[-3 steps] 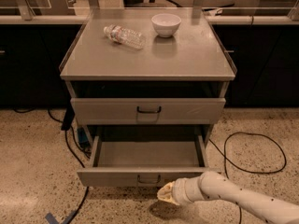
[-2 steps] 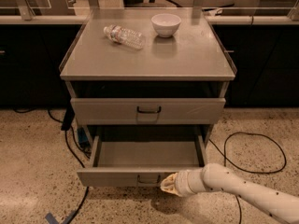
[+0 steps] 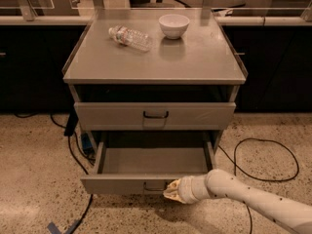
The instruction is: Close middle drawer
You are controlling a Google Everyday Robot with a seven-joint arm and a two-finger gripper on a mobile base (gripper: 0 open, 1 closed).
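The middle drawer (image 3: 122,184) is pulled far out of the grey cabinet, and its empty tray (image 3: 153,160) is open to view. Its low front panel has a small dark handle (image 3: 155,187) at the centre. My gripper (image 3: 171,191) comes in from the lower right on a white arm (image 3: 243,199). Its tip is at the front panel, just right of the handle, touching or nearly touching it.
Above the open drawer is another grey drawer front (image 3: 155,115) with a handle. On the cabinet top (image 3: 195,62) lie a plastic bottle (image 3: 129,37) and a white bowl (image 3: 174,25). Black cables (image 3: 265,160) run on the speckled floor on both sides.
My gripper has moved left and slightly up, from below the drawer's right part to its front panel by the handle. The drawer has not visibly moved.
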